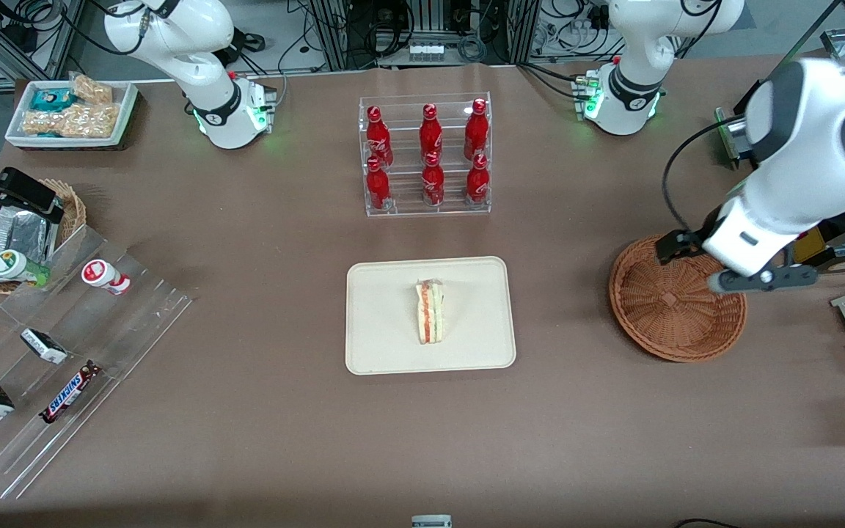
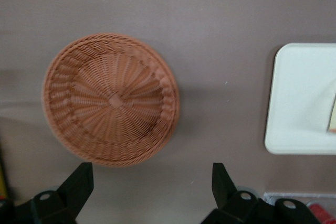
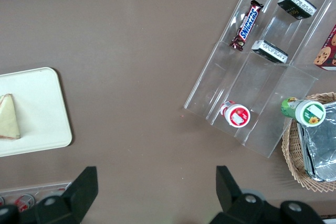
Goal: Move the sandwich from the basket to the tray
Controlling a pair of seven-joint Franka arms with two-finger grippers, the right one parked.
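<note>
The sandwich point(image 1: 430, 312), a pale wedge with red-orange and green layers, lies on the cream tray point(image 1: 386, 345) at the middle of the table. A sliver of the sandwich point(image 2: 333, 114) shows at the wrist view's edge on the tray point(image 2: 299, 103). Toward the working arm's end sits the round reddish-brown basket point(image 1: 675, 312), holding nothing. My left gripper point(image 2: 152, 174) hangs high over the table by the basket's point(image 2: 110, 100) rim, slightly farther from the front camera than the basket's middle. Its fingers point(image 2: 79, 179) stand wide apart with only bare table between them.
A clear rack of red bottles point(image 1: 426, 154) stands farther from the front camera than the tray. Toward the parked arm's end are an acrylic stepped shelf with snacks point(image 1: 63, 345), a tan wicker basket with a foil packet point(image 1: 19, 235) and a white snack tray point(image 1: 70, 110).
</note>
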